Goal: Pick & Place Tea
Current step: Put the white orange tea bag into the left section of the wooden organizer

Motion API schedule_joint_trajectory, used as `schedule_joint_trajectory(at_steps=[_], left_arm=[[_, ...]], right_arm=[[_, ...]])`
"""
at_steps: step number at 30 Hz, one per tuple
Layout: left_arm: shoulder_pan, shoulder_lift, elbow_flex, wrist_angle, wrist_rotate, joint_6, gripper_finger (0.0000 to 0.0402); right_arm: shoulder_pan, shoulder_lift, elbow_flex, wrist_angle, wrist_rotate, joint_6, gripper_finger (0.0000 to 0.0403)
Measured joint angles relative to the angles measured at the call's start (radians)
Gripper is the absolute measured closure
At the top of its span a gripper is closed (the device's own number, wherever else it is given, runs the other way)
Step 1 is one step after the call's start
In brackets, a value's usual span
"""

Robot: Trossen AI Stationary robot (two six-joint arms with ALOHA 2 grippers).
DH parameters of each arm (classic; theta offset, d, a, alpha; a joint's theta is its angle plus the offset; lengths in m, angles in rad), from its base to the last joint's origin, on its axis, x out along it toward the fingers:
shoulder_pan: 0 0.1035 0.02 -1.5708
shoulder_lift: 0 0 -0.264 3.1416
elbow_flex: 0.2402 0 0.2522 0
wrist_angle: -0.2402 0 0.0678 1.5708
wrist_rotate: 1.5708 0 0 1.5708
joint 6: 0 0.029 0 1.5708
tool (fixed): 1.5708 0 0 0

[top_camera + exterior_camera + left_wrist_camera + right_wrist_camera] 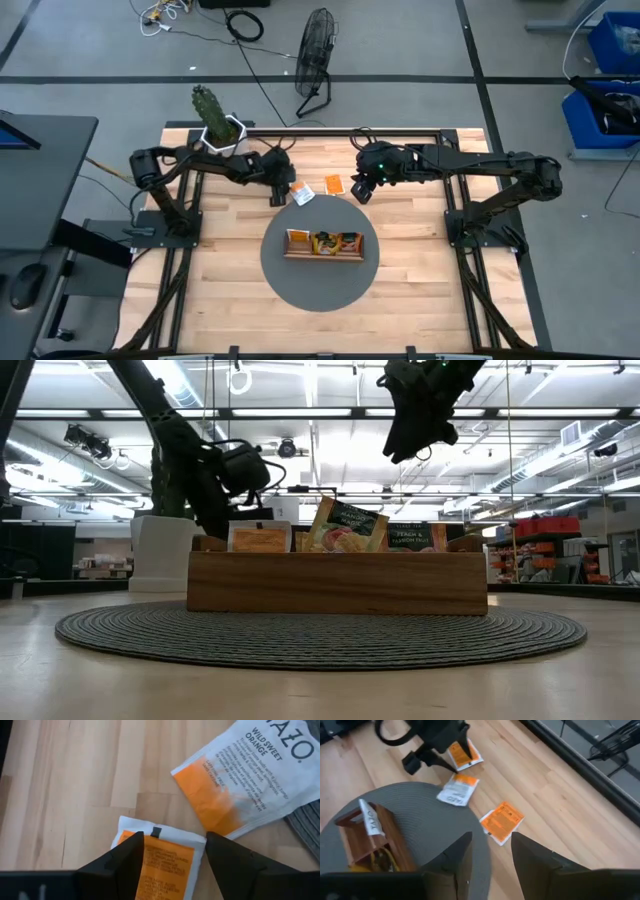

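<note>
Task partly done, as I judge it: several sachets already stand upright in the wooden tray (322,255) on the round grey mat (290,285); three still lie flat on the table (220,270) behind it. My left gripper (172,851) hangs low with fingers spread, straddling an orange sachet (159,870) without pinching it; that sachet's long axis runs along my reach, its white end pointing away from me. Just beside it lies a white-and-orange sachet (250,775), skewed diagonally, one corner overlapping the mat. My right gripper (487,852) hovers with fingers parted and empty, above the mat's edge near the third sachet (502,821), also diagonal.
</note>
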Motion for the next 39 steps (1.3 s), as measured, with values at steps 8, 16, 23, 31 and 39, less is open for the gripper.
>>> schedule_joint_trajectory(at_steps=[8, 16, 23, 31, 39], left_arm=[[0.005, 0.007, 0.046, -0.103, 0.014, -0.044, 0.0254], [-0.019, 0.007, 0.045, -0.14, 0.006, -0.149, 0.0391], [-0.019, -0.05, 0.037, -0.201, -0.006, -0.2, 0.0399], [-0.021, -0.204, 0.039, -0.257, 0.027, -0.197, 0.04], [-0.026, -0.344, 0.041, -0.289, 0.126, -0.253, 0.0401]], right_arm=[[0.0, 0.0, 0.0, 0.004, -0.019, 0.023, 0.0263], [0.0, 0.0, 0.0, 0.06, -0.018, 0.023, 0.0263], [0.0, 0.0, 0.0, 0.078, -0.016, 0.039, 0.0263], [0.0, 0.0, 0.0, 0.128, -0.016, 0.01, 0.0263], [0.0, 0.0, 0.0, 0.185, -0.016, -0.056, 0.0263]])
